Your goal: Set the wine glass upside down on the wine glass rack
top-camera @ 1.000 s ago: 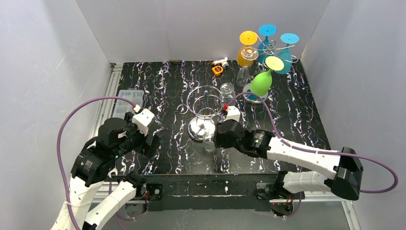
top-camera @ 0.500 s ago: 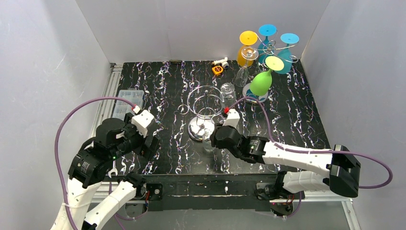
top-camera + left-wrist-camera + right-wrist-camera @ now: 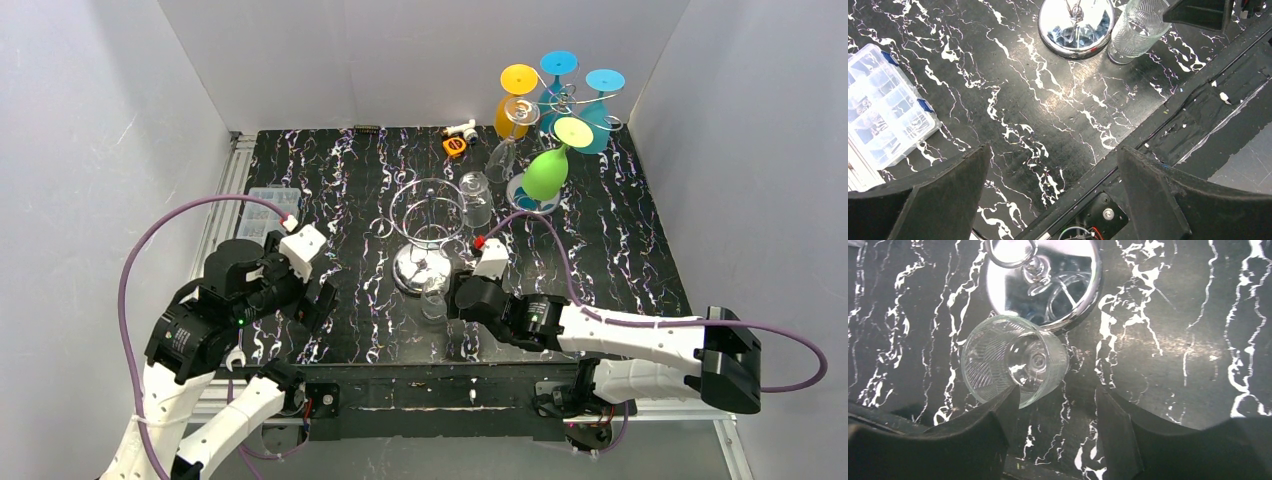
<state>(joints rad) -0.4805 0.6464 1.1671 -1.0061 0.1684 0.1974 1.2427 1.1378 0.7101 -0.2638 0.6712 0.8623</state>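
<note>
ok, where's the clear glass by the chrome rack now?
Top view, centre front: clear glass stands at the near edge of the chrome rack, just left of the right gripper.

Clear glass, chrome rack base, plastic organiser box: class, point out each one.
Clear glass [image 3: 1013, 360], right wrist view, inside its bowl.
Chrome rack base [image 3: 1068, 40], left wrist view, mirrored top.
Plastic organiser box [image 3: 883, 105], left wrist view, clear lid.

No legible text, label, brand, number or sign in any view. The wine glass [image 3: 1013, 362] carries a ribbed pattern only. Any marking on the orange item [image 3: 455, 146] is too small to read.
</note>
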